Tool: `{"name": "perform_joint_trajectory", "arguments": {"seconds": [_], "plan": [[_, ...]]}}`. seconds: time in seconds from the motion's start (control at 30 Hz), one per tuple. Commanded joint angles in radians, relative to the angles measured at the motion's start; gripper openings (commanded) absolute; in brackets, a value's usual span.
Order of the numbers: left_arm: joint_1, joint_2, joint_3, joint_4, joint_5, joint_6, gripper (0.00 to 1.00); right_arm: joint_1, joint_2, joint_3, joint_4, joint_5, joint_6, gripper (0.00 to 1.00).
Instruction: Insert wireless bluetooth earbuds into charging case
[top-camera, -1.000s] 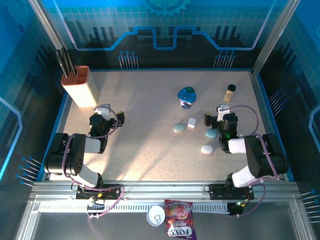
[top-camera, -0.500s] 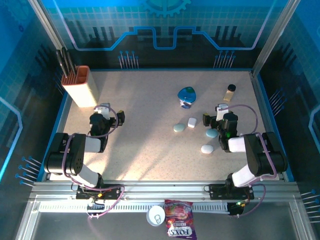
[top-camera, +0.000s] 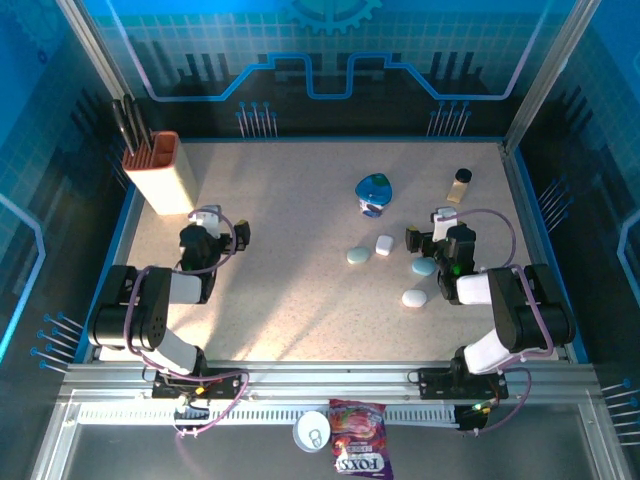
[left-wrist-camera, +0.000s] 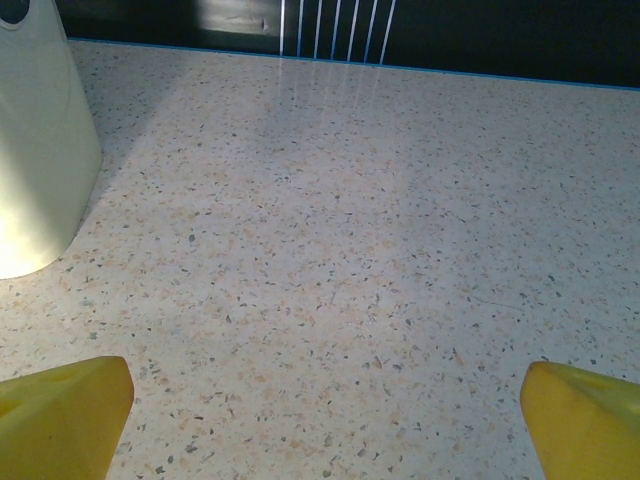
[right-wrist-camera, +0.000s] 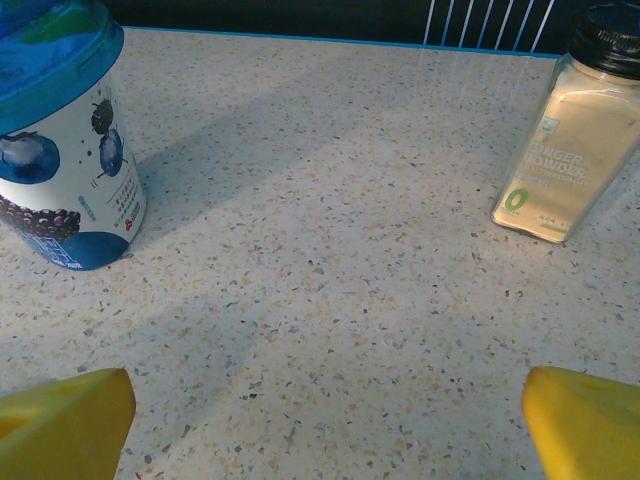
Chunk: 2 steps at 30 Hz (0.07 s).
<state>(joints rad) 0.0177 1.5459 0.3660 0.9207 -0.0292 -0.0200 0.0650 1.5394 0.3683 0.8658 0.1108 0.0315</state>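
Several pebble-shaped charging cases lie on the speckled table right of centre: a teal case (top-camera: 357, 256), a white case (top-camera: 384, 244), another teal case (top-camera: 424, 267) and another white case (top-camera: 414, 298). The earbuds are out of view. My right gripper (top-camera: 430, 226) stands open just behind the second teal case, its yellow fingertips (right-wrist-camera: 65, 415) wide apart over bare table with nothing between them. Far to the left, my left gripper (top-camera: 222, 224) is also open, its yellow fingertips (left-wrist-camera: 60, 415) spread over bare table and holding nothing.
A knife block (top-camera: 165, 175) stands at the back left, its pale wall (left-wrist-camera: 35, 150) close to my left gripper. A blue yogurt cup (top-camera: 373, 193) (right-wrist-camera: 60, 140) and a ginger spice jar (top-camera: 459, 186) (right-wrist-camera: 570, 140) stand beyond my right gripper. A candy bag (top-camera: 358, 450) and a can (top-camera: 312, 432) lie off the table's front.
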Motion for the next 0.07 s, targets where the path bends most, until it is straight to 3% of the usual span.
{"name": "perform_joint_trajectory", "arguments": {"seconds": [0.0,0.03], "plan": [[-0.004,0.006,0.021,-0.004,0.017,0.018,0.99,-0.011,0.001,0.019,0.048,-0.009,-0.019,1.00],[-0.004,0.007,0.021,0.000,0.017,0.018,0.99,-0.011,0.001,0.017,0.048,-0.008,-0.019,1.00]]}}
